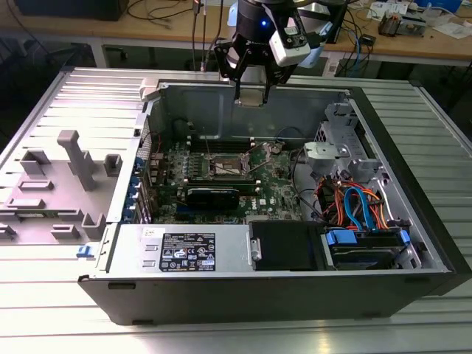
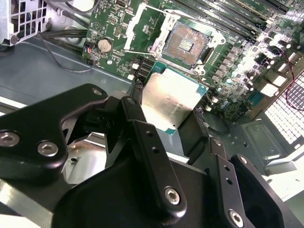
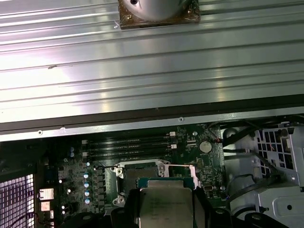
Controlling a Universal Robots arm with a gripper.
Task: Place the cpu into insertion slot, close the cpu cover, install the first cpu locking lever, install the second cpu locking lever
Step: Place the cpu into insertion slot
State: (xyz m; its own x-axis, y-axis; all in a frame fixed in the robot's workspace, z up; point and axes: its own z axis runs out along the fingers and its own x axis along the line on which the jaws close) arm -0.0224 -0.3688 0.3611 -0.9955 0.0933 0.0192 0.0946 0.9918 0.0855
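My gripper [image 1: 251, 96] hangs above the back wall of the open computer case and is shut on the cpu [image 2: 172, 97], a flat square chip with a dull grey metal face. In both wrist views the chip sits between the black fingers [image 2: 142, 130], face toward the camera. The insertion slot [image 2: 185, 42] lies open on the green motherboard below and beyond the chip, apart from it, its dark contact field bare. The cpu cover [image 2: 141, 20], a silver frame, is swung back beside the socket. In the first wrist view the cpu [image 3: 166, 205] hides part of the insertion slot [image 3: 137, 175].
Long black memory slots [image 2: 228, 14] run along one side of the socket. A drive cage with orange and blue cables [image 1: 354, 203] fills the case at the exterior view's right. Grey fixtures [image 1: 74, 158] stand on the ribbed table at the exterior view's left.
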